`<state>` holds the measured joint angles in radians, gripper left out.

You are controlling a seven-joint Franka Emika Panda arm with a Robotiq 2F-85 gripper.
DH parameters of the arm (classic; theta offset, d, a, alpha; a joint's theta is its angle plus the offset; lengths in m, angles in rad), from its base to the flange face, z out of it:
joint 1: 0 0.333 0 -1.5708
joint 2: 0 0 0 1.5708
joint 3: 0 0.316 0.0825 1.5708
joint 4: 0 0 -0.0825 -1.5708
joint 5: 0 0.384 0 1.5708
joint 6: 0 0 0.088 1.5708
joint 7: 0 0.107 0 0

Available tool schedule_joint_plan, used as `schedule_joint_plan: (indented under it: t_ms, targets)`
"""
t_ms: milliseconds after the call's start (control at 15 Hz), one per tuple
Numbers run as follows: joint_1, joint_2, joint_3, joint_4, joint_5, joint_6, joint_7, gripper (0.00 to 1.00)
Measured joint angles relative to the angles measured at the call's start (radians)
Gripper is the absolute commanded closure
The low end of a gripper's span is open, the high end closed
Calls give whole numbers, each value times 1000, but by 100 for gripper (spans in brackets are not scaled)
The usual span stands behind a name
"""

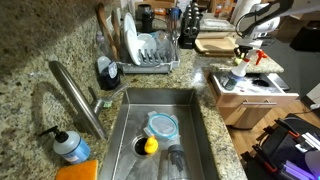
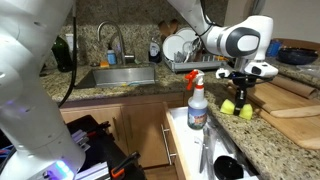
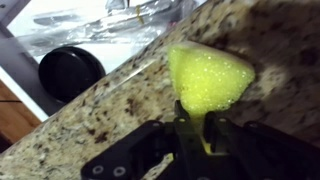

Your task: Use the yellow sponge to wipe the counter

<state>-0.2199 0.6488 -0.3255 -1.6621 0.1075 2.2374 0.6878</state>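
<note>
Tool is clamped on the yellow sponge. In the wrist view the fingers pinch the sponge's near edge, and the rest of it sticks out past the tool tips. In an exterior view yellow shows on both sides of the fingers.

Sponge sits right under the tool, held above the granite table. It isn't touching the table. In the wrist view, speckled table surface surrounds the sponge, with the table edge just off to one side of the tool.

Around the tool:
- Spray bottle stands upright near the tool, on the sink side, apart from the sponge. It also shows below the arm in an exterior view.
- Cutting board lies on the opposite side of the tool from the bottle, close by and not touching the sponge.
- Open drawer sits below the table edge, next to the tool. A black round item lies inside; can't tell what it is.
- Sink and dish rack are well away from the tool, beyond the bottle.
- A small yellow object sits by the sink drain, too small to identify.
</note>
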Motion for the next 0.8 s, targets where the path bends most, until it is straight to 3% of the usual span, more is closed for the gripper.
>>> schedule_joint_plan:
  t_ms: [267, 800]
  targets:
    - [-22, 34, -94, 5, -58, 14, 74, 96]
    - [-126, 84, -113, 83, -40, -54, 189, 96]
